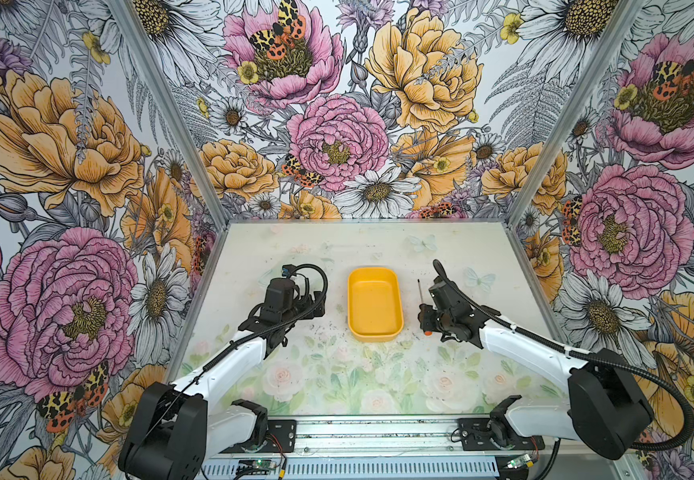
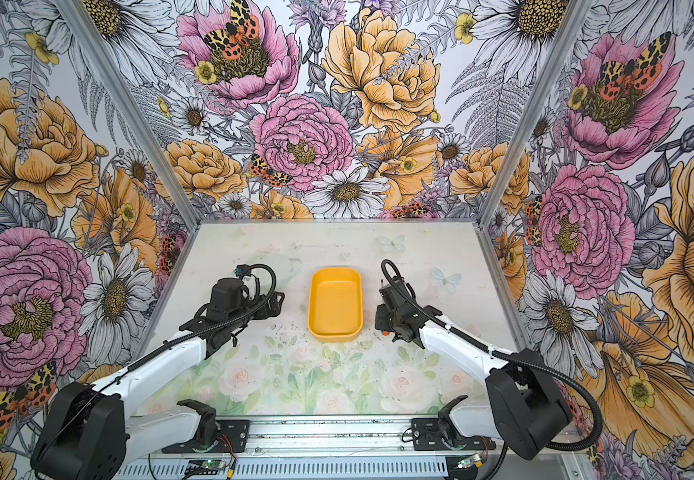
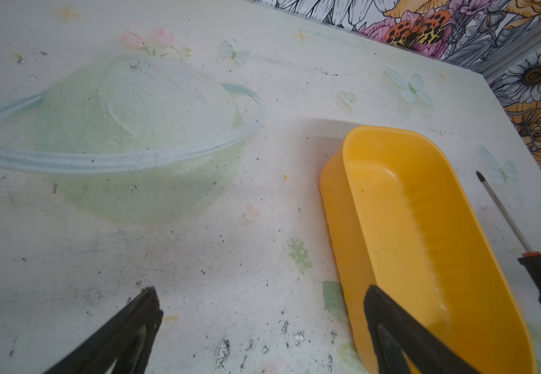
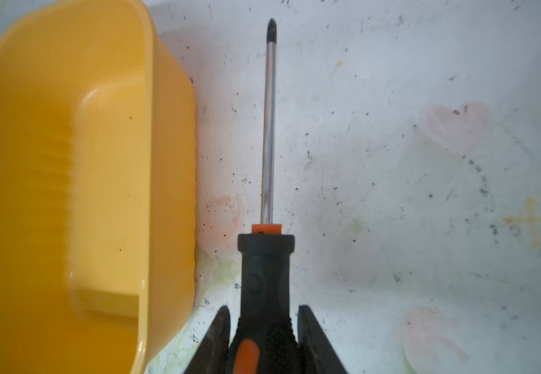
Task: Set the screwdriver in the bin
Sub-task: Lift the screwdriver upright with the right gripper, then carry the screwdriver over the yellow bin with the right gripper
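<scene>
The screwdriver (image 4: 269, 129) has a black handle with orange trim and a thin metal shaft. It points to the back, parallel to the long wall of the bin (image 4: 68, 162), just right of it. My right gripper (image 4: 264, 311) is shut on the handle, one finger on each side. In both top views the shaft (image 1: 419, 291) sticks out beyond that gripper (image 1: 425, 318) and the orange handle end (image 2: 385, 332) shows below it. The yellow-orange bin (image 1: 374, 307) is empty. My left gripper (image 3: 261, 291) stands open over bare table left of the bin (image 3: 408, 226), holding nothing.
Floral walls close in the table on the left, back and right (image 1: 361, 224). A metal rail with both arm bases (image 1: 378, 432) runs along the front. The faded printed tabletop (image 3: 133, 129) carries dark specks.
</scene>
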{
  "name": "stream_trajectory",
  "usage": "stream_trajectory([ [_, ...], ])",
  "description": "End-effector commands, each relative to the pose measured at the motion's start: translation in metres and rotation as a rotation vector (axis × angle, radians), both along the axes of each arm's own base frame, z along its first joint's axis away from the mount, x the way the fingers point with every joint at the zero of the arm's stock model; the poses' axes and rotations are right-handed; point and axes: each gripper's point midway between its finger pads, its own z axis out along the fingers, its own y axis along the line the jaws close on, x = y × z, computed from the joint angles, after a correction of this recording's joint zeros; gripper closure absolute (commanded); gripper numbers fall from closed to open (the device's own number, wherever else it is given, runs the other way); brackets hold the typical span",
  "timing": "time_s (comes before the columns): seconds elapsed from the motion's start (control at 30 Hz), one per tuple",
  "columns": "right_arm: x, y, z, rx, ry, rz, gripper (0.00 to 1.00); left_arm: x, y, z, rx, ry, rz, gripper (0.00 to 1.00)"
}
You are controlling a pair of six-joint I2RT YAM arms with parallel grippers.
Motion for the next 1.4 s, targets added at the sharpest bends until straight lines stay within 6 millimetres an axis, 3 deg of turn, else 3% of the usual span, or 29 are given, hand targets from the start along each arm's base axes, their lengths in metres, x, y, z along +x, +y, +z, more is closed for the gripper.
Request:
stream_trajectory([
  [0.0,0.009,0.005,0.041,0.042,-0.074,0.012,1.00,0.006,-0.001,0.009,-0.014,-0.015,0.011,0.01],
  [0.27,0.028,0.022,0.117,0.152,-0.223,-0.013,1.00,0.008,-0.003,0.008,-0.017,-0.007,0.010,0.01],
  [0.4,0.028,0.034,0.138,0.145,-0.283,-0.021,1.00,0.008,-0.001,0.006,-0.012,-0.002,0.017,0.01],
  [0.57,0.028,0.055,0.147,0.123,-0.316,-0.022,1.00,0.007,0.000,0.006,-0.012,-0.001,0.018,0.01],
  [0.73,0.032,0.078,0.132,0.093,-0.281,-0.009,1.00,0.006,-0.001,0.006,-0.020,0.002,0.017,0.01],
  [1.03,0.037,0.101,0.099,0.042,-0.219,-0.016,1.00,0.004,0.001,0.004,-0.018,-0.001,0.026,0.01],
  [1.37,0.025,0.133,0.055,-0.019,-0.138,0.041,1.00,0.005,0.001,0.002,-0.017,0.005,0.022,0.01],
])
